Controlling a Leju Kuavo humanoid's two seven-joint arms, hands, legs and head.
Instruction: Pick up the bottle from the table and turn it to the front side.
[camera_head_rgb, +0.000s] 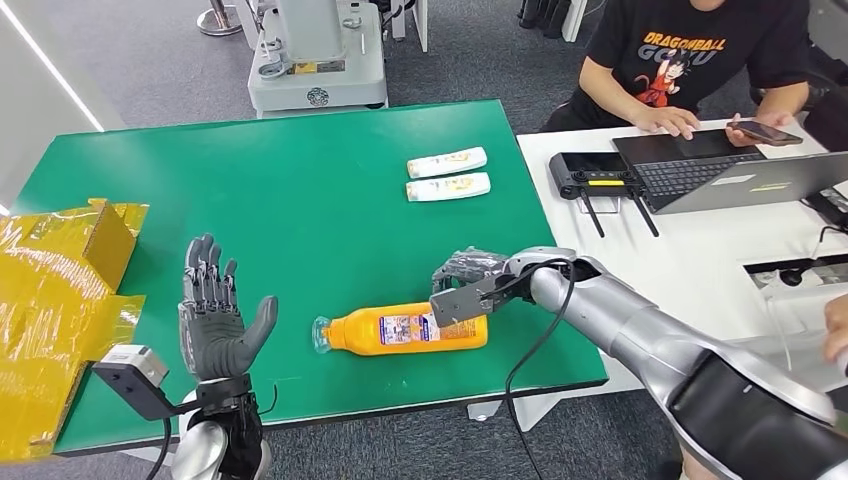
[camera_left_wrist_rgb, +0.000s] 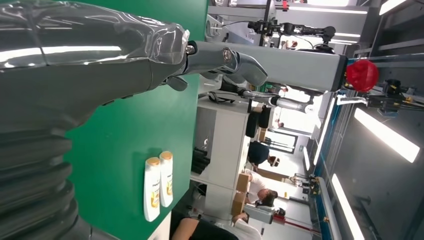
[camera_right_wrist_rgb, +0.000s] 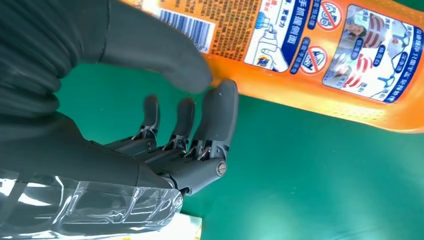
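Left hand (camera_head_rgb: 213, 322) sits nearest, upright at table's near edge, fingers up and apart, holding nothing. Right hand (camera_head_rgb: 470, 280) is over the base end of the orange bottle (camera_head_rgb: 405, 329), which lies on its side on the green table (camera_head_rgb: 300, 190); thumb + fingertips (camera_right_wrist_rgb: 220, 107) touch the bottle's edge, fingers loosely curled, not clamped. Beyond the fingers, two white bottles (camera_head_rgb: 447, 174) lie side by side; further back a person (camera_head_rgb: 690, 60) sits at a laptop (camera_head_rgb: 720, 170).
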